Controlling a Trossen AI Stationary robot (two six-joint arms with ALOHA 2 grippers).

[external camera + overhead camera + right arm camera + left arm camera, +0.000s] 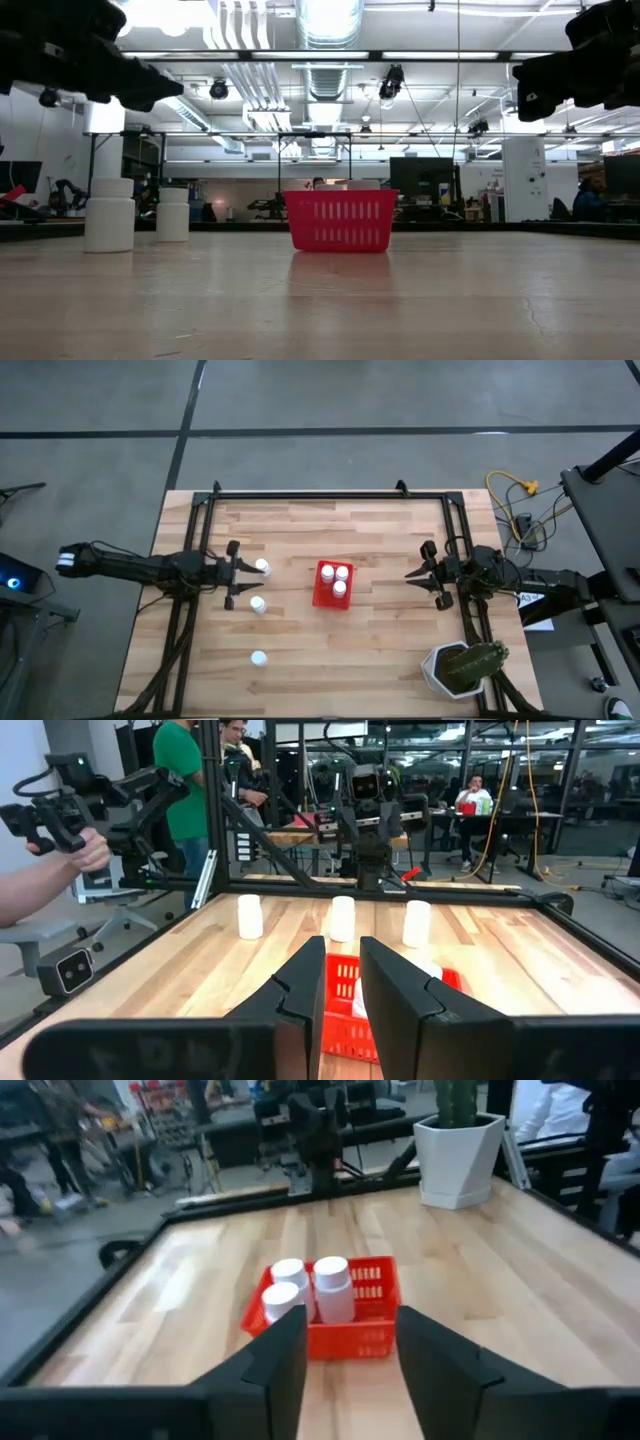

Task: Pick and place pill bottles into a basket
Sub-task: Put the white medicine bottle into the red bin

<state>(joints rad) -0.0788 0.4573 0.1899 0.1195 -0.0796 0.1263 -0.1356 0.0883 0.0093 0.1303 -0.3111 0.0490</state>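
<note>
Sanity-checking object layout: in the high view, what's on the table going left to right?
Left end effector → three loose pill bottles, too close in x to order → red basket holding three bottles → right end effector → white plant pot.

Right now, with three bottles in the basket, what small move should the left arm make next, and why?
Probably lower the left gripper over the nearest pill bottle and close on it. Its jaws stand open and empty, that bottle sits just beyond their tips, and two more bottles wait nearby on the table. The red basket already holds three, and the right gripper waits opposite.
</note>
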